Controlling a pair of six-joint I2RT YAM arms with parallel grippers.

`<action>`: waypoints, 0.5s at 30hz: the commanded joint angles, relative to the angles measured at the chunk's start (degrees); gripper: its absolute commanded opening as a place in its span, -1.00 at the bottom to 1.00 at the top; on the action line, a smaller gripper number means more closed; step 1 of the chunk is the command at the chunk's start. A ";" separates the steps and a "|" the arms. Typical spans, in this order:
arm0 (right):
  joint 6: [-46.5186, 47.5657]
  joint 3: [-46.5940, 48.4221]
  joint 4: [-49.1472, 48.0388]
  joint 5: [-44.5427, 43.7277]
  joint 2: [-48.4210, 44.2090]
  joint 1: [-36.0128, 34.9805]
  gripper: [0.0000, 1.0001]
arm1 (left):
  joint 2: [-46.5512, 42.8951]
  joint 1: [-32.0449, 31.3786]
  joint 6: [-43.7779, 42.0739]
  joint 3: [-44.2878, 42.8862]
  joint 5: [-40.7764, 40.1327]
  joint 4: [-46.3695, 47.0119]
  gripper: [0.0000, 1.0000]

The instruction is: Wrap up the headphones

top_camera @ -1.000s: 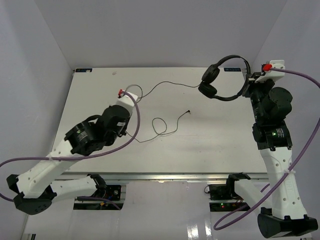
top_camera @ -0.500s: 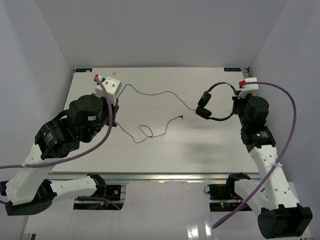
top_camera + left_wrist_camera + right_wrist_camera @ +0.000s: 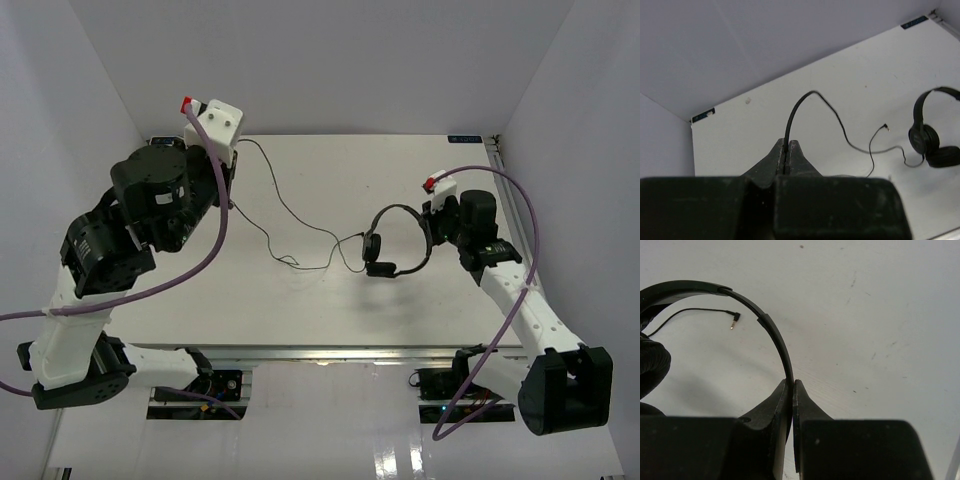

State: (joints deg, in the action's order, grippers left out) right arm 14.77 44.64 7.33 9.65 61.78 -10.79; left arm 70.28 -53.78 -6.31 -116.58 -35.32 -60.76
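The black headphones (image 3: pixel 396 212) hang over the table's right middle, earcups (image 3: pixel 373 248) low near the surface. My right gripper (image 3: pixel 432 232) is shut on the thin headband (image 3: pixel 771 330). The long thin black cord (image 3: pixel 290 215) runs from the earcups left and up to my left gripper (image 3: pixel 232 170), which is raised at the far left and shut on the cord (image 3: pixel 790 120). The cord's plug (image 3: pixel 733 319) lies on the table; it also shows in the left wrist view (image 3: pixel 885 127). The headphones show at the right edge of the left wrist view (image 3: pixel 927 135).
The white table (image 3: pixel 200 300) is walled by grey panels at the left, back and right. Thick purple cables loop off both arms, the left one (image 3: pixel 190 275) sagging over the table's left part, the right one (image 3: pixel 520 215) arching by the right wall.
My right gripper has carried the headphones down and left from the far right corner to the table's right middle. My left gripper has risen toward the far left, pulling the cord out straighter.
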 commanded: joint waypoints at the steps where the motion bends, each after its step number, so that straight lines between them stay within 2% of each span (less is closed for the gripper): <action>1: 5.78 2.28 1.71 17.38 2.26 -1.08 -0.85 | 2.50 0.09 -9.08 -5.44 -2.68 8.59 -1.00; 4: 8.63 4.37 5.63 22.67 3.42 -2.70 -0.85 | 5.18 0.08 -11.70 -5.96 -2.58 11.52 -1.00; 11: 2.90 3.92 1.58 10.71 2.56 -7.45 -0.85 | 9.93 0.17 -10.88 -9.00 0.98 11.68 -1.00; 15: 4.53 4.62 3.40 15.38 1.02 -7.42 -0.85 | 11.10 0.17 -10.53 -8.49 -1.36 11.65 -1.00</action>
State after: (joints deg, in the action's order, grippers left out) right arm 19.73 45.71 11.92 22.20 65.50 -18.09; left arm 81.62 -53.78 -16.49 -123.81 -35.53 -50.08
